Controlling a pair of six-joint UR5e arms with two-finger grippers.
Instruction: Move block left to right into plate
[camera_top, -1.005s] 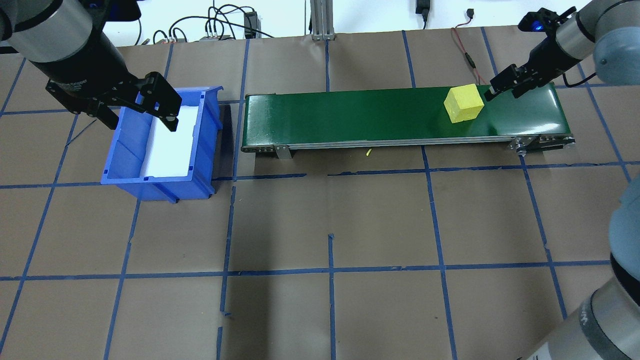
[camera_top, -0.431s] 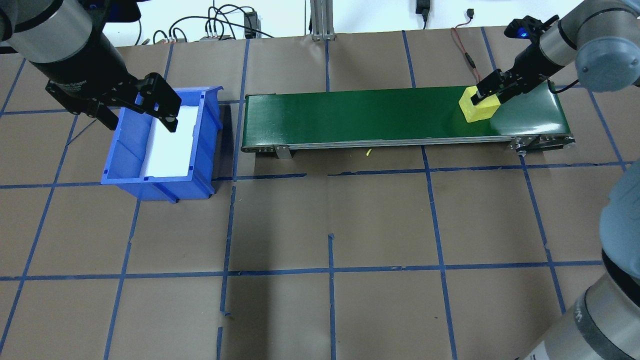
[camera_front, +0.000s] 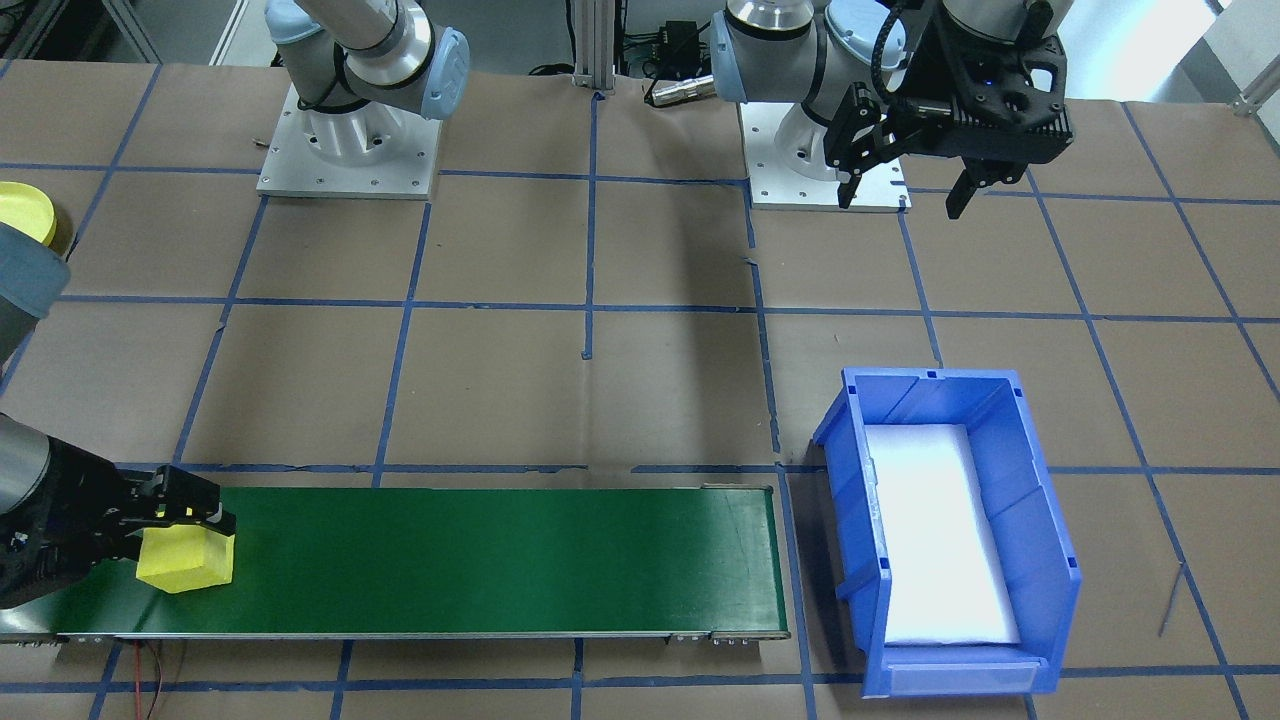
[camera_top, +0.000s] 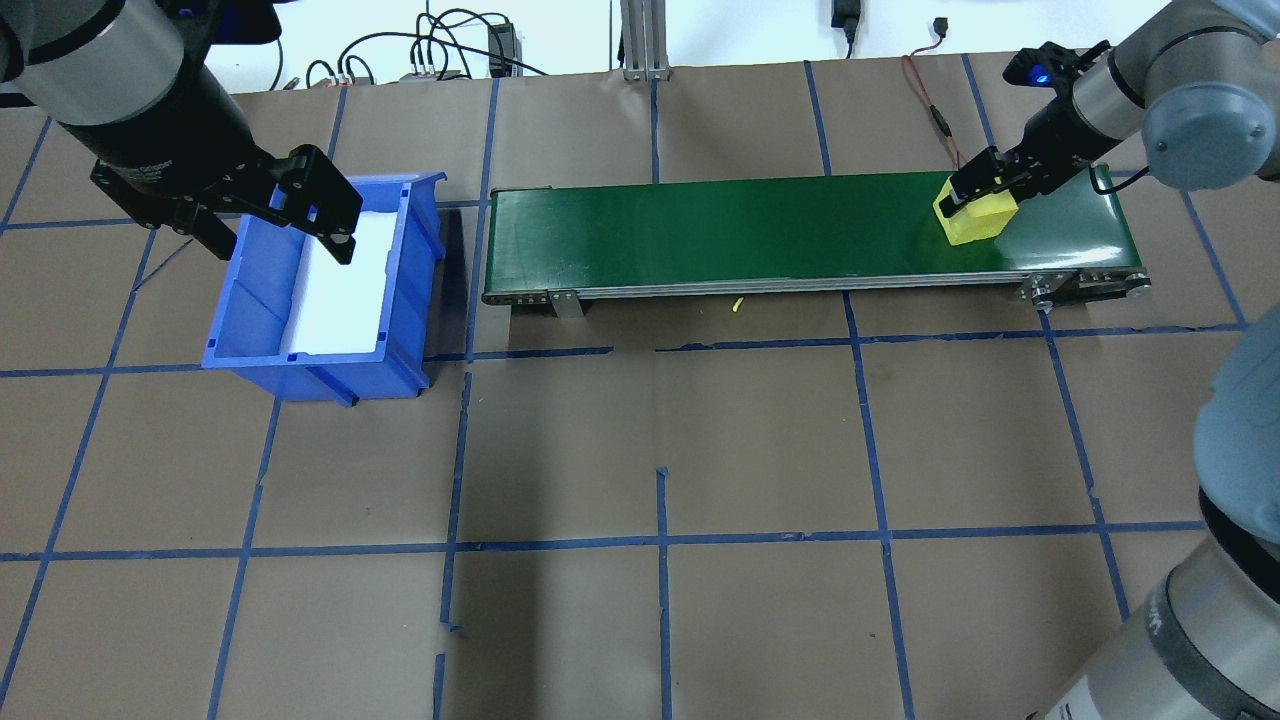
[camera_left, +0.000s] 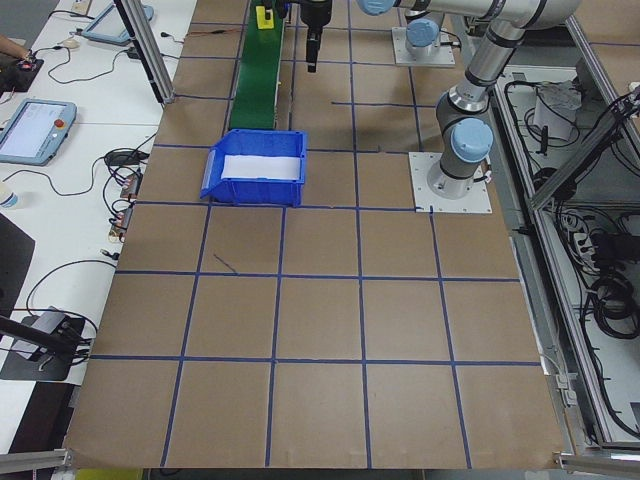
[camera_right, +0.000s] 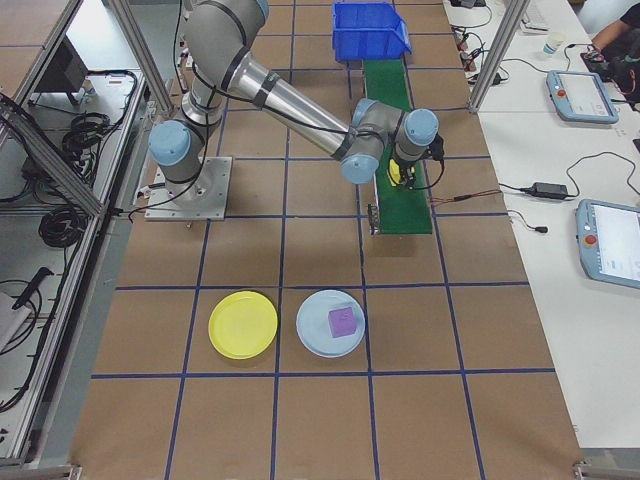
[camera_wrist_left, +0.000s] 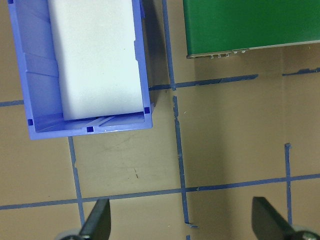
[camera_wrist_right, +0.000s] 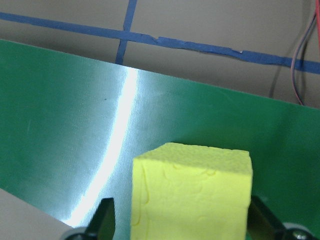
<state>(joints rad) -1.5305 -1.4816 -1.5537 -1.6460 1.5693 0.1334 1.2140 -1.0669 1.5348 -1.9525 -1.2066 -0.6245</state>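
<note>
A yellow foam block (camera_top: 975, 222) (camera_wrist_right: 190, 195) sits at the right end of the green conveyor belt (camera_top: 700, 230). My right gripper (camera_top: 985, 190) (camera_wrist_right: 182, 220) is low over it, open, with one finger on each side. The wrist view shows a narrow gap at the left finger. The front view shows the same block (camera_front: 185, 562) under the black fingers. My left gripper (camera_top: 280, 235) (camera_wrist_left: 182, 225) hangs open and empty above the bare table beside the blue bin (camera_top: 330, 380). The yellow plate (camera_right: 243, 324) lies on the table beyond the belt's right end, and its edge (camera_front: 25, 210) shows in the front view.
Next to the yellow plate lies a pale blue plate (camera_right: 310, 335) holding a purple block (camera_right: 342, 321). The blue bin (camera_front: 1040, 540) has a white liner and stands just off the belt's left end. Cables run along the table's far edge.
The yellow block has ridden the belt to the right. My right gripper came left and down over it and now straddles it. The left arm has not moved.
</note>
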